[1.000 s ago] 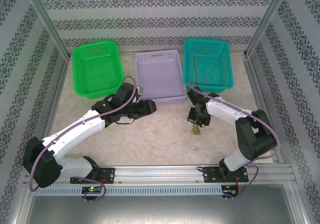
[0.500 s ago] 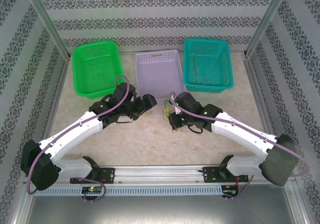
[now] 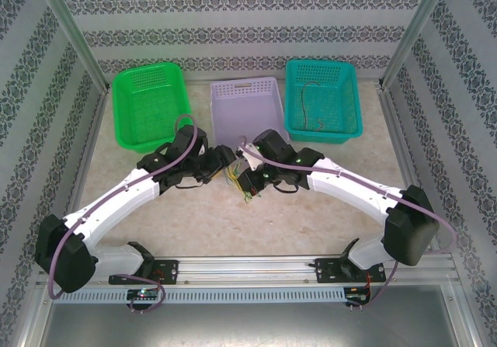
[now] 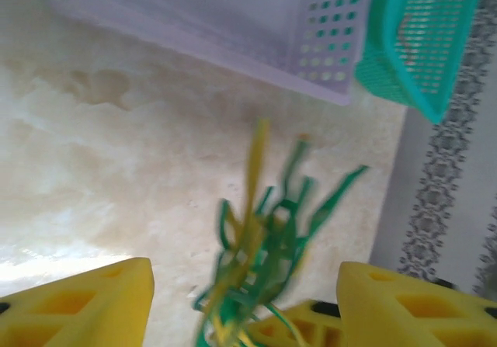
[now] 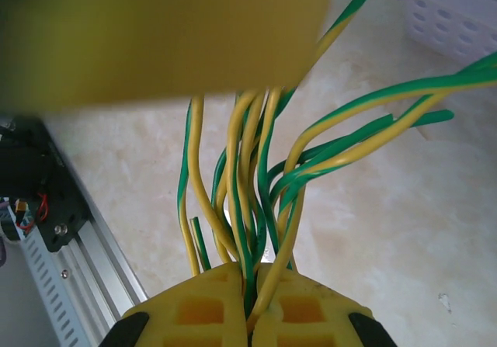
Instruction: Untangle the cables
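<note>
Striped, ornament-patterned walls (image 3: 233,21) enclose a pale marbled tabletop (image 3: 233,230), with aluminium posts (image 3: 71,35) rising at the back corners.

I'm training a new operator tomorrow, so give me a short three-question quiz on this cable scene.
1. True or false: the right claw is shut on the yellow-green cables.
2. Which basket holds a dark cable? A green basket; B lavender basket; C teal basket.
3. Fill in: the left claw is ___.
Key: 1 true; 2 C; 3 open.
</note>
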`<action>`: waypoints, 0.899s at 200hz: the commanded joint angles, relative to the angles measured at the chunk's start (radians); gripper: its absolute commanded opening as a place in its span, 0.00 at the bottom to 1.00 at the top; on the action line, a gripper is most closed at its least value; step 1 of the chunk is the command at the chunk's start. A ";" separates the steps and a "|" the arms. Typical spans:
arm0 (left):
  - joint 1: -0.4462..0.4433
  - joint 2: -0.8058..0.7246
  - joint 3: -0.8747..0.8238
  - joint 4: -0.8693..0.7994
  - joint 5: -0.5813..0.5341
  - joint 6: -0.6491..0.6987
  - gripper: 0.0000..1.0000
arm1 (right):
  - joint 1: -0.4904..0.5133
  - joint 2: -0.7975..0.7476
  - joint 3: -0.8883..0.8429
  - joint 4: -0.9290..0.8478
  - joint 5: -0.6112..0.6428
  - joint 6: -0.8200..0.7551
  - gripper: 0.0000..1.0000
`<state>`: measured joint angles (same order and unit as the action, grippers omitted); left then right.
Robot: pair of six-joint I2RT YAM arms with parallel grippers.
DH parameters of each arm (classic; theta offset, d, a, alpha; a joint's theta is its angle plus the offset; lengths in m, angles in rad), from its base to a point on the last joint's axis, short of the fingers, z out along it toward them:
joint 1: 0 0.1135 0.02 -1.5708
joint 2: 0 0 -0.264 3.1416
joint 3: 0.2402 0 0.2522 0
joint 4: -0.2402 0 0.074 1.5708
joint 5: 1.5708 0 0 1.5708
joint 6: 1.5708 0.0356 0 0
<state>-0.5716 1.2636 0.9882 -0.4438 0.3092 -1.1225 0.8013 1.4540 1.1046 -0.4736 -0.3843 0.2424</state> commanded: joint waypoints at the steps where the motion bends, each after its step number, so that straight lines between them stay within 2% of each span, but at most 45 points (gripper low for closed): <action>1: 0.012 0.033 0.012 -0.083 -0.017 0.047 0.58 | 0.014 0.001 0.039 0.007 -0.028 -0.030 0.00; 12: 0.011 0.040 0.004 -0.055 -0.017 0.041 0.48 | 0.025 0.001 0.043 -0.002 -0.020 -0.035 0.00; 18: 0.012 0.042 0.005 -0.045 -0.025 0.040 0.35 | 0.029 0.001 0.043 -0.006 -0.014 -0.033 0.00; 29: 0.012 0.032 0.009 -0.039 -0.055 0.039 0.00 | 0.032 -0.005 0.035 -0.012 0.016 -0.023 0.00; 48: 0.012 -0.052 -0.010 -0.042 -0.174 0.020 0.00 | 0.011 -0.034 -0.001 -0.035 0.114 0.053 0.00; 64: 0.023 -0.147 -0.077 0.045 -0.215 0.018 0.00 | -0.036 -0.093 -0.083 0.026 0.075 0.128 0.00; 81: 0.052 -0.180 -0.133 0.181 -0.133 0.019 0.00 | -0.047 -0.127 -0.104 0.058 0.002 0.155 0.01; 105: 0.065 -0.141 -0.127 0.250 -0.007 0.066 0.00 | -0.048 -0.138 -0.045 0.049 -0.058 0.176 0.32; 127: 0.065 -0.127 -0.105 0.283 0.042 0.133 0.00 | -0.117 -0.172 -0.041 0.103 -0.071 0.252 0.48; 148: 0.070 -0.119 -0.092 0.301 0.099 0.205 0.00 | -0.187 -0.176 -0.043 0.152 -0.074 0.332 0.55; 180: 0.070 -0.118 -0.085 0.307 0.157 0.296 0.00 | -0.209 -0.060 0.032 0.131 -0.156 0.410 0.52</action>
<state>-0.5083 1.1511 0.8719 -0.2001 0.3973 -0.9436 0.5892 1.3182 1.0687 -0.3515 -0.4622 0.5514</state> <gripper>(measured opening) 0.079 0.528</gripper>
